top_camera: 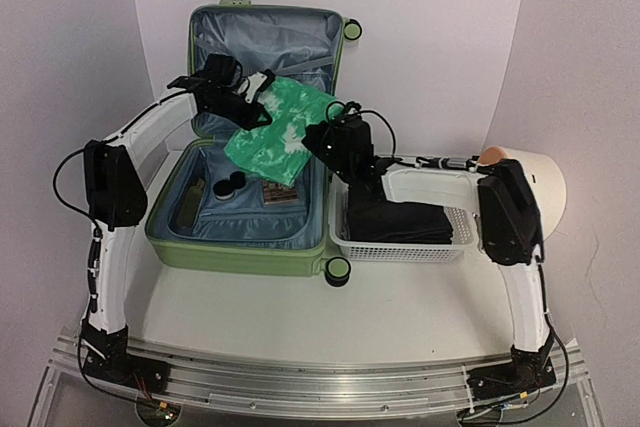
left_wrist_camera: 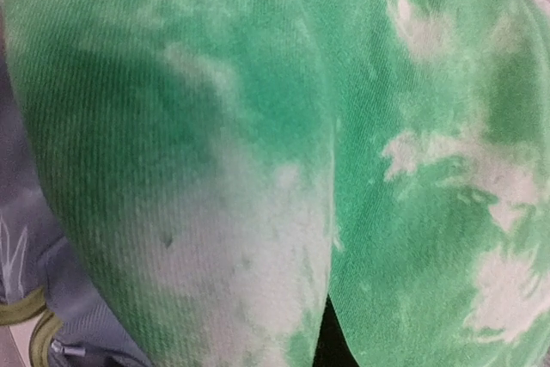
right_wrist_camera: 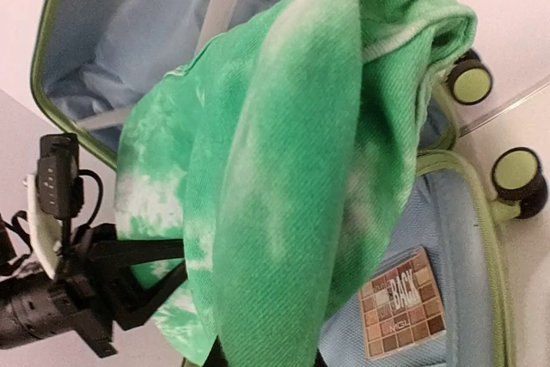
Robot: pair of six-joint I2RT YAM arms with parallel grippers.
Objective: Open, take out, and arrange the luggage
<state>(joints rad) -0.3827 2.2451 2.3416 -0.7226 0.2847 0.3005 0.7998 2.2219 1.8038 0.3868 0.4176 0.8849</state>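
Note:
The luggage (top_camera: 250, 247), a light-green hard-shell suitcase, lies open with its lid (top_camera: 265, 37) propped up at the back. A green and white tie-dye cloth (top_camera: 280, 127) hangs stretched above the grey-blue lining. My left gripper (top_camera: 260, 102) is shut on its upper left edge and my right gripper (top_camera: 317, 137) is shut on its right edge. The cloth (left_wrist_camera: 258, 143) fills the left wrist view and hides most of those fingers. In the right wrist view the cloth (right_wrist_camera: 284, 178) drapes over my own jaws, with the left gripper's black frame (right_wrist_camera: 94, 290) beside it.
In the suitcase's bottom half lie a brown eyeshadow palette (top_camera: 278, 194) (right_wrist_camera: 404, 302), two small black round things (top_camera: 232, 185) and a dark long item (top_camera: 195, 197). A white mesh basket (top_camera: 400, 247) with black clothing stands to the right. A cream cylinder (top_camera: 535, 182) is to the right of it.

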